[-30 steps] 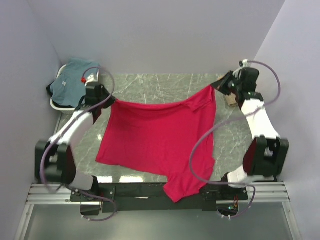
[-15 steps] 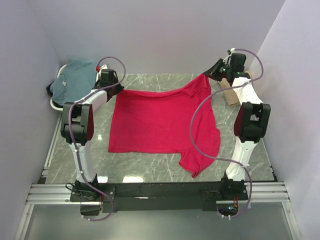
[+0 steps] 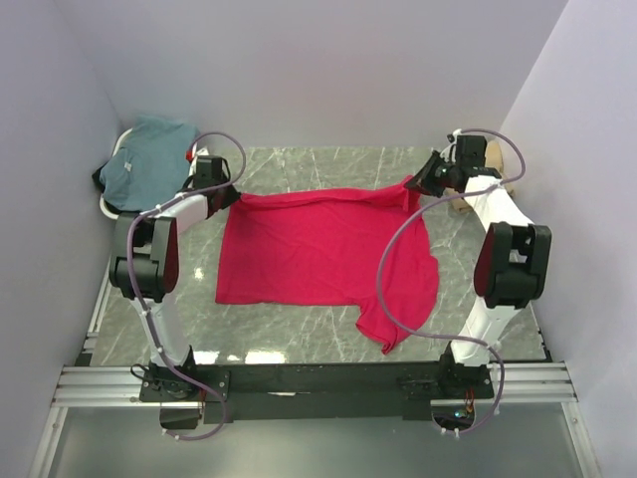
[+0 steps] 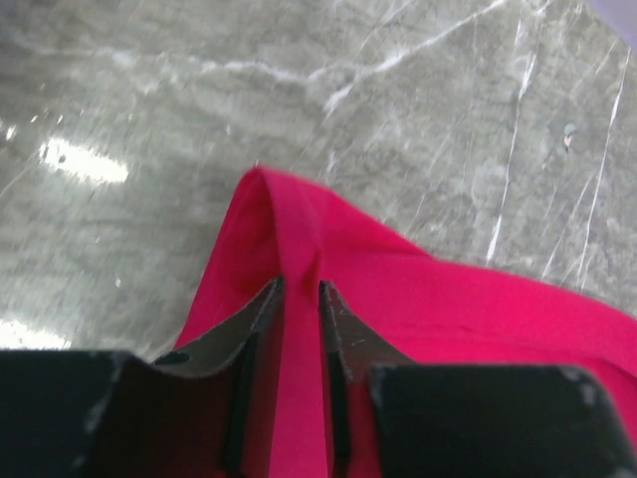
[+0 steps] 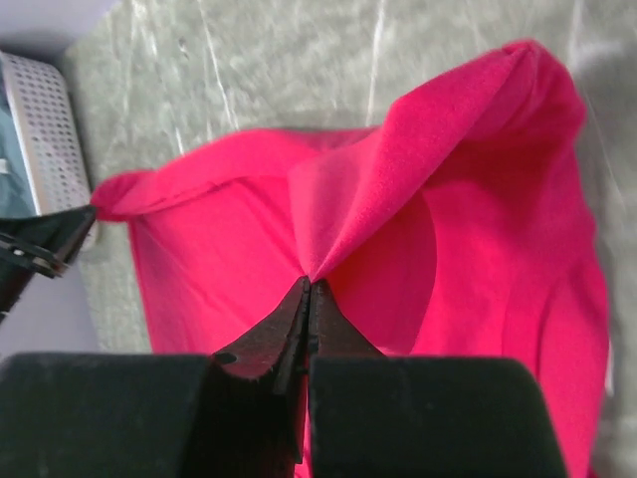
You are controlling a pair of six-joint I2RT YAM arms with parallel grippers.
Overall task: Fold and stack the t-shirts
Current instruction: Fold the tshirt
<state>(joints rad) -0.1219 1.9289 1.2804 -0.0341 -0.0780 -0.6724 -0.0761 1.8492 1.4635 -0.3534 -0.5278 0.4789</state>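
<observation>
The red t-shirt lies spread on the marble table, its lower right part bunched toward the near edge. My left gripper sits at the shirt's far left corner. In the left wrist view its jaws stand slightly apart with a fold of red cloth lying in the gap, so it is open. My right gripper is at the far right corner, shut on a pinch of the red cloth, fingertips meeting. A teal t-shirt rests in the basket. A bit of tan cloth shows behind the right arm.
A white basket stands at the far left corner, also seen in the right wrist view. Lilac walls close in the table at the back and both sides. Bare marble lies beyond the shirt's far edge.
Both arms carried the shirt away from the near edge and lowered its far edge toward the table. The left jaws, shut on the corner before, have parted.
</observation>
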